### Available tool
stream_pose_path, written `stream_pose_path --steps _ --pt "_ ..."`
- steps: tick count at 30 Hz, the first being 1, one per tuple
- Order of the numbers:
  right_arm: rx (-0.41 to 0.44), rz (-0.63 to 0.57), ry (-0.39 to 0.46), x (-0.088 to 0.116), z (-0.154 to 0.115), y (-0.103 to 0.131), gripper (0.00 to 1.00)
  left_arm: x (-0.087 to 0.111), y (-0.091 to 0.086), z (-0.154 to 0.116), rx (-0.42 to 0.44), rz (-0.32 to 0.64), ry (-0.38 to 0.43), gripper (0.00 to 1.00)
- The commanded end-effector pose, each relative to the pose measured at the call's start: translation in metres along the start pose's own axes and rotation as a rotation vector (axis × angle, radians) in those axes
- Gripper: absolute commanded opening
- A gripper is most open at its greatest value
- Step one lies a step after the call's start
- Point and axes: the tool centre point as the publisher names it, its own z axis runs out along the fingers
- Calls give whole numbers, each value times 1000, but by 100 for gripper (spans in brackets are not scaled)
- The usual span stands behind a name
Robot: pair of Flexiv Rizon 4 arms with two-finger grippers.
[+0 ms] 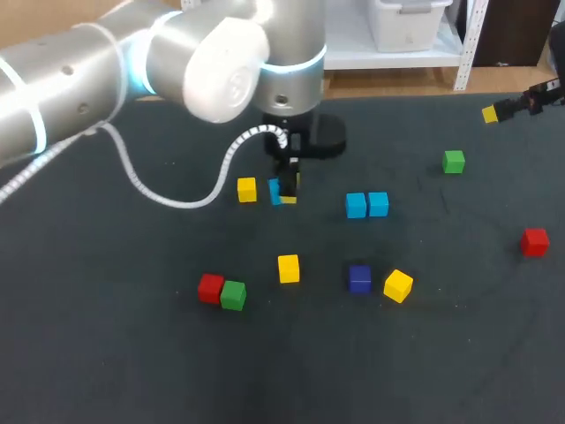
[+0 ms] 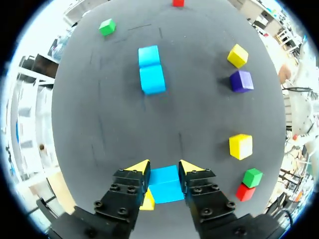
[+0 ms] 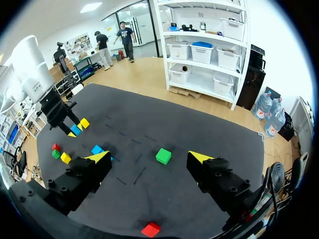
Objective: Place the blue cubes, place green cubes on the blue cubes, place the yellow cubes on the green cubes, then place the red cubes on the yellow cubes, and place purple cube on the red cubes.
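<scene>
Between the yellow-tipped fingers of the left claw (image 2: 164,172), a blue cube (image 2: 165,185) is clenched on two opposite faces near the middle of the dark worktop (image 1: 106,353). It hangs clear of the surface. A yellow cube (image 2: 146,200) lies just beside it, partly under one finger. Small, hard-edged and smooth-faced, the block looks light and rigid. It should carry best pinched square across flat sides at mid-height, since a hold on its corners would probably let it twist or slip. Ahead of the claw, two more blue cubes (image 2: 151,70) lie touching in a row, likely the base layer this one is bound for. Off to one side sit a second yellow cube (image 2: 240,146), a green cube (image 2: 252,177) touching a red cube (image 2: 244,192), a purple cube (image 2: 241,80) and a third yellow cube (image 2: 238,56). Farther out lie a lone green cube (image 2: 106,27) and a lone red cube (image 2: 178,2). At the far edge the right claw (image 3: 149,159) hangs spread wide, gripping nothing.
</scene>
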Motion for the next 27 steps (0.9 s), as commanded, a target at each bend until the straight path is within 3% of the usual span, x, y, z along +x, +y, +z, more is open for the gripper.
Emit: stream_pose_path --steps 1,12,13,14,15,19,23,27 --pt "-6 -1 -1 0 1 -1 100 -23 16 12 62 25 29 0" --pt "-6 -1 -1 0 1 -1 100 -35 14 41 125 40 10 0" --pt "-6 -1 -1 0 1 -1 100 -36 13 41 125 41 9 13" --pt "-6 -1 -1 0 1 -1 100 -36 13 41 121 42 8 51" --pt "-6 -1 -1 0 1 -1 100 -36 13 42 124 31 1 100" --pt "-6 -1 -1 0 1 -1 100 -31 15 30 128 -18 -19 100" --pt "-6 -1 -1 0 1 -1 100 -11 20 16 108 -125 -25 100" --pt "-6 -1 -1 0 1 -1 100 5 17 16 143 -208 -15 100"
